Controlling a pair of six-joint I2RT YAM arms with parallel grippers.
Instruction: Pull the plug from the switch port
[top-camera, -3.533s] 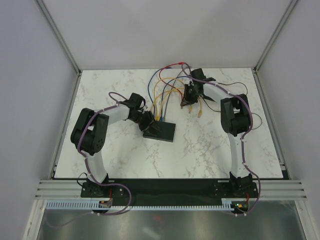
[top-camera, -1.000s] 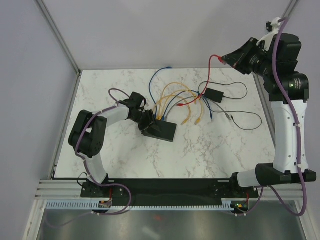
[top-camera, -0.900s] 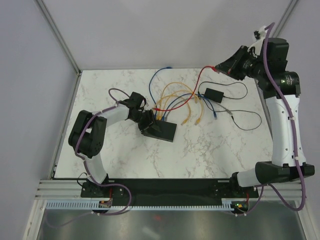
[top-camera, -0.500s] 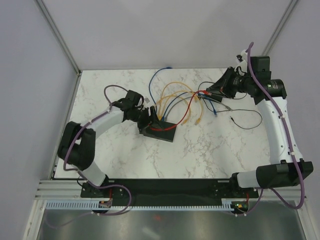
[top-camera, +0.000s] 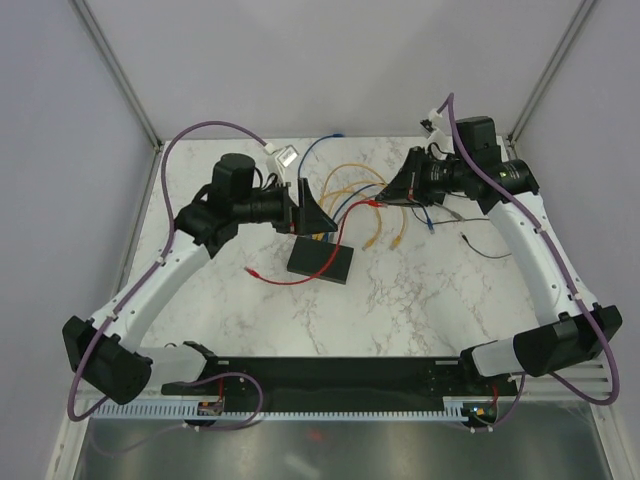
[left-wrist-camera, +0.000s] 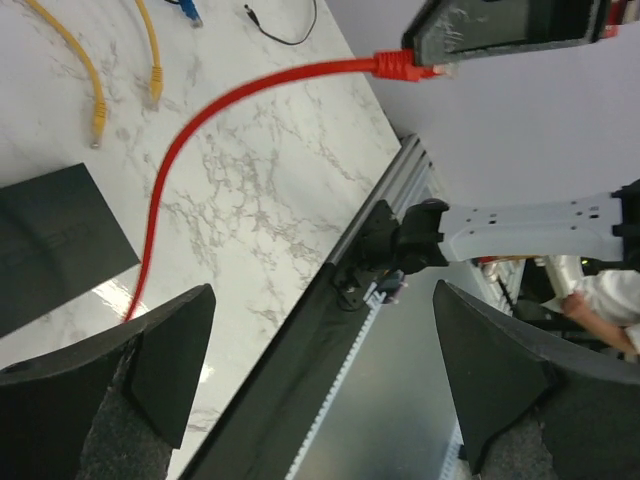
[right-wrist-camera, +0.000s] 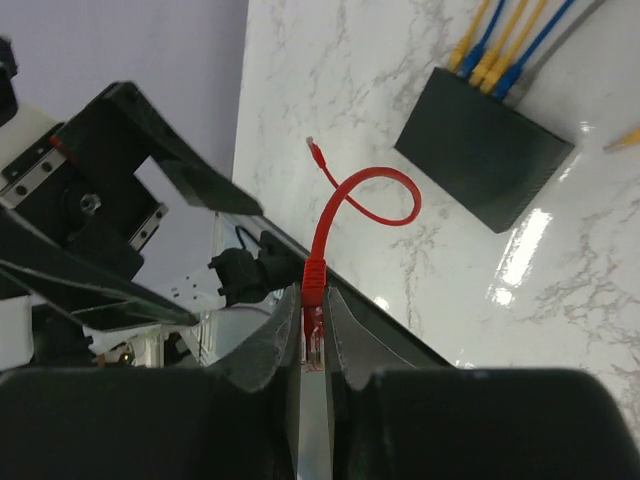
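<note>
The switch (top-camera: 320, 262) (right-wrist-camera: 485, 160) (left-wrist-camera: 50, 250) is a flat black box lying on the marble table. My right gripper (top-camera: 397, 188) (right-wrist-camera: 313, 292) hangs in the air right of it, shut on the red plug (right-wrist-camera: 314, 285) (left-wrist-camera: 405, 65). Its red cable (top-camera: 300, 281) (right-wrist-camera: 345, 195) (left-wrist-camera: 190, 130) sags to the table. The cable's other end (top-camera: 248, 268) (right-wrist-camera: 312, 146) lies free, left of the switch and out of any port. My left gripper (top-camera: 318, 212) (left-wrist-camera: 325, 380) hovers above the switch, open and holding nothing.
Yellow cables (top-camera: 345, 185) (right-wrist-camera: 500, 45) and blue cables (top-camera: 315, 150) (right-wrist-camera: 545, 40) are still plugged into the switch's far edge. Loose yellow ends (top-camera: 398, 240) (left-wrist-camera: 97, 125) lie to its right, with a thin black cord (top-camera: 480, 248) beyond. The aluminium rail (top-camera: 340, 375) borders the near edge.
My left gripper has let go of the switch, opened wide and risen. My right gripper has come up and left with the red plug. The red cable's far end now lies free.
</note>
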